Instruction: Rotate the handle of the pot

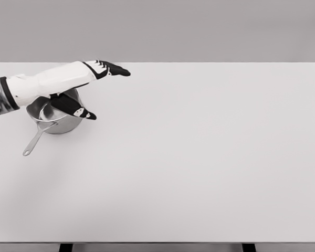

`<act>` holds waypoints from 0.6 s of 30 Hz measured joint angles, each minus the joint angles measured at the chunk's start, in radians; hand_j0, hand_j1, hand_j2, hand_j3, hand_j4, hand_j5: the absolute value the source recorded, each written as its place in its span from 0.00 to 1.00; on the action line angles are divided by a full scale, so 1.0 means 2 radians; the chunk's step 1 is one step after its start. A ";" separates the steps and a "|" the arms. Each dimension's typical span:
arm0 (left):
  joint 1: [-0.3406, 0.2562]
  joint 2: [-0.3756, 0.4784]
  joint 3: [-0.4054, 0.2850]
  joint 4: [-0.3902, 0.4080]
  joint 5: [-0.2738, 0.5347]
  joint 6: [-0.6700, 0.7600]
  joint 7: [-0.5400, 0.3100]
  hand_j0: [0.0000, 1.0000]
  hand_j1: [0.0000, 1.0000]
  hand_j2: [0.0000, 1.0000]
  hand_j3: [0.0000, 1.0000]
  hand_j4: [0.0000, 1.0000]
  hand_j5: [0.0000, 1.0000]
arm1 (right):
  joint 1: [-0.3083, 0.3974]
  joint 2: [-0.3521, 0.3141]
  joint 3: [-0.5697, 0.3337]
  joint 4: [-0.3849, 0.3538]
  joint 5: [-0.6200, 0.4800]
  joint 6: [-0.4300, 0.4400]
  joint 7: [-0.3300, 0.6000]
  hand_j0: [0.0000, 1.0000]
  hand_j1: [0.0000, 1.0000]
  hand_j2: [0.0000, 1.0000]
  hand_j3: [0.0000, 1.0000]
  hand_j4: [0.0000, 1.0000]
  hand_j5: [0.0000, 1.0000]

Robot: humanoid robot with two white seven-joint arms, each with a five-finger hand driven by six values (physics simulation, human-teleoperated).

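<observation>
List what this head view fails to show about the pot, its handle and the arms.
- Pot: the left arm crosses it, hiding the far rim and most of the inside.
- Left hand: whether its thumb touches the pot rim is unclear.
- Handle: its tip is too small for detail.
- Right arm: outside the frame.

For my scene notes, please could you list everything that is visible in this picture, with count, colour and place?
pot: one, shiny metal, far left of the table, partly under the arm
pot handle: one, metal, points toward the lower left, touched by nothing
table: one, white, fills most of the view
table legs: two, dark, at the bottom edge
left arm: one, white, comes in from the left above the pot
left hand: one, black and white, fingers stretched out, holding nothing
</observation>
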State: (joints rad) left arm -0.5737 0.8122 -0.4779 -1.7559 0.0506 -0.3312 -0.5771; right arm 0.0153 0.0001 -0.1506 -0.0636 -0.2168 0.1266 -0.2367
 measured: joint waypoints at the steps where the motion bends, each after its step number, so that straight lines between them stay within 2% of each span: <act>1: 0.001 -0.001 -0.001 0.000 0.000 0.001 0.000 1.00 1.00 1.00 1.00 1.00 1.00 | 0.000 0.000 0.000 0.000 0.000 0.000 0.000 1.00 1.00 1.00 1.00 1.00 1.00; 12: 0.006 0.004 -0.008 -0.003 -0.002 0.002 0.000 1.00 1.00 1.00 1.00 1.00 1.00 | 0.000 0.000 0.000 0.000 0.000 0.004 0.000 1.00 1.00 1.00 1.00 1.00 1.00; 14: 0.002 0.014 -0.007 -0.003 -0.002 0.007 0.000 1.00 1.00 1.00 1.00 1.00 1.00 | 0.000 0.000 0.000 0.000 0.000 0.004 0.000 1.00 1.00 1.00 1.00 1.00 1.00; 18: -0.015 0.071 -0.007 -0.003 0.002 0.038 -0.007 1.00 1.00 1.00 1.00 1.00 1.00 | 0.000 0.000 0.000 0.000 0.000 0.005 0.000 1.00 1.00 1.00 1.00 1.00 1.00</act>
State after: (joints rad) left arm -0.6044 0.9537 -0.4929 -1.7627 0.0550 -0.2561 -0.5909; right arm 0.0153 0.0001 -0.1506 -0.0632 -0.2171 0.1359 -0.2362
